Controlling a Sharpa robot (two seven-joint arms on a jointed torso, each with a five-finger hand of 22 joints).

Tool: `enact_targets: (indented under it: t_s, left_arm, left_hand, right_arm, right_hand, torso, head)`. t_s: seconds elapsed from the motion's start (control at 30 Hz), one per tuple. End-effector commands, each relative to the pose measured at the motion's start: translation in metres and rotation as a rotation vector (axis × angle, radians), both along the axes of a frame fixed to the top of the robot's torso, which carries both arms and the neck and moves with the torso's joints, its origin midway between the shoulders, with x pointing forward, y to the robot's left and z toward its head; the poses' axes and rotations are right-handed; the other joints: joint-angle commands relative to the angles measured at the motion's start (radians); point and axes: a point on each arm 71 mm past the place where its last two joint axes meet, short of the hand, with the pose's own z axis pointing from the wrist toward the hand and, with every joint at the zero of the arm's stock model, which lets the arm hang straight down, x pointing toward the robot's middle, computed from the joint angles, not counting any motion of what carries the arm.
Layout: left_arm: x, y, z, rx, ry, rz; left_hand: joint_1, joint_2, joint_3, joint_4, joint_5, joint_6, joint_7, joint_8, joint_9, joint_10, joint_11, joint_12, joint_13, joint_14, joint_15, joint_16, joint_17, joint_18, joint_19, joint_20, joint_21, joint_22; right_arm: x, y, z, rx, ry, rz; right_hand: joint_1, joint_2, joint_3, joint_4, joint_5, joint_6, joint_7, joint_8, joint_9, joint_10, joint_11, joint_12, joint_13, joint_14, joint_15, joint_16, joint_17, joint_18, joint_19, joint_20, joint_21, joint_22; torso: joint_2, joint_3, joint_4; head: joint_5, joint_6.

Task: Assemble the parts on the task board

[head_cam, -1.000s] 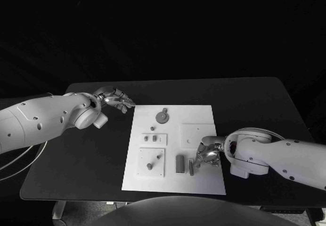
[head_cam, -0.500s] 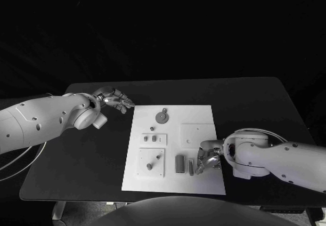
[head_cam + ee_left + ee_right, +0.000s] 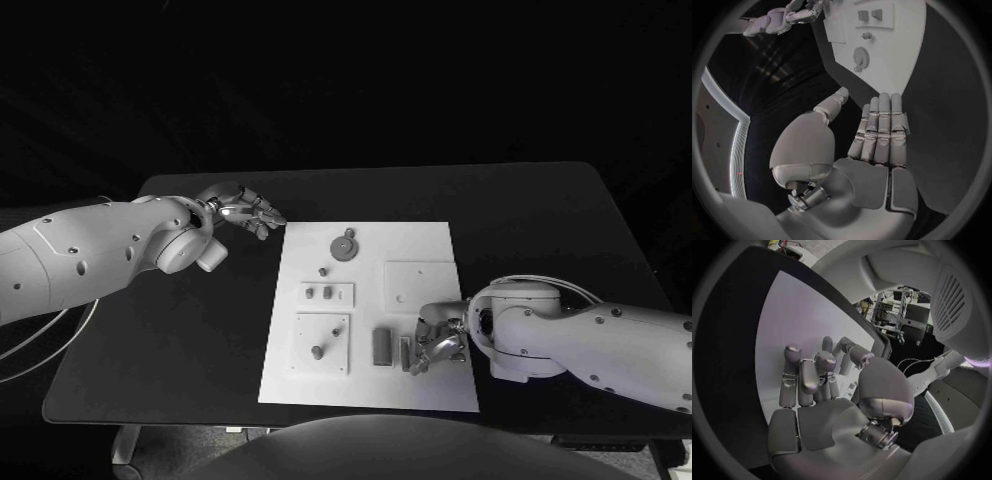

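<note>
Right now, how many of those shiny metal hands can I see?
2. The left hand hovers off the task board's far left corner; the right hand sits over its near right part.

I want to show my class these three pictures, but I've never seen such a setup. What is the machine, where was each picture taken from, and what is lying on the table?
It is a robot with two white arms ending in silver hands. One picture looks down from its head; the round ones come from cameras at each wrist. On the black table lies a white board carrying small grey parts. The left hand hovers beside the board's far corner, holding nothing. The right hand is above the board near the parts; whether it grips one cannot be told.
</note>
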Motion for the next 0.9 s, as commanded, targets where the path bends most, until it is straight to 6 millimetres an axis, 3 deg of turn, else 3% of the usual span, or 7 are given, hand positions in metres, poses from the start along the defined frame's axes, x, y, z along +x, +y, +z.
enact_targets:
  t_s: [0.03,0.63,0.9]
  left_arm:
    - [-0.0001,-0.002,0.0003,-0.004,0.004,-0.016]
    - [0.0001,-0.0022,-0.0003,-0.003,0.007,-0.018]
    - [0.0001,-0.0024,-0.0004,-0.003,0.007,-0.019]
  left_hand:
    - [-0.003,-0.001,-0.003,0.005,0.0,0.005,-0.001,0.005,-0.001,0.008,0.002,-0.002,0.001,0.01,0.0,-0.004,0.001,0.017,0.005,-0.001,-0.007,0.001]
    - [-0.004,0.0,-0.003,0.005,0.0,0.005,-0.001,0.005,-0.001,0.008,0.002,-0.003,0.002,0.01,0.0,-0.006,0.003,0.017,0.005,-0.001,-0.008,0.002]
    - [-0.003,0.0,-0.003,0.005,0.0,0.005,-0.001,0.005,-0.002,0.008,0.002,-0.003,0.002,0.01,0.0,-0.007,0.004,0.017,0.005,-0.001,-0.008,0.002]
  right_arm:
    - [-0.0031,0.0014,-0.0014,-0.01,0.024,0.031]
    - [-0.004,0.0057,-0.0031,-0.017,0.016,0.031]
    - [0.0018,0.0032,-0.0035,-0.044,-0.037,0.019]
  right_hand:
    - [0.0,-0.016,0.002,0.013,-0.005,0.008,0.0,0.005,0.001,0.008,-0.001,0.0,0.001,0.009,0.0,0.0,0.001,0.015,0.004,-0.003,-0.001,0.011]
    - [-0.01,-0.043,0.005,0.065,-0.006,0.006,0.0,0.007,0.003,0.007,-0.002,0.001,0.004,0.01,-0.003,0.001,0.006,0.015,0.005,-0.005,-0.001,0.013]
    - [-0.011,-0.035,0.007,0.079,-0.006,0.007,-0.001,0.008,0.004,0.008,-0.003,0.001,0.005,0.012,-0.004,0.002,0.009,0.015,0.006,-0.006,0.0,0.013]
  torso:
    - [0.0,-0.0006,-0.0001]
    - [0.0,-0.0007,0.0]
    - [0.0,-0.001,0.0001]
  head:
    - [0.001,-0.001]
    - [0.002,-0.006]
    - [0.002,-0.004]
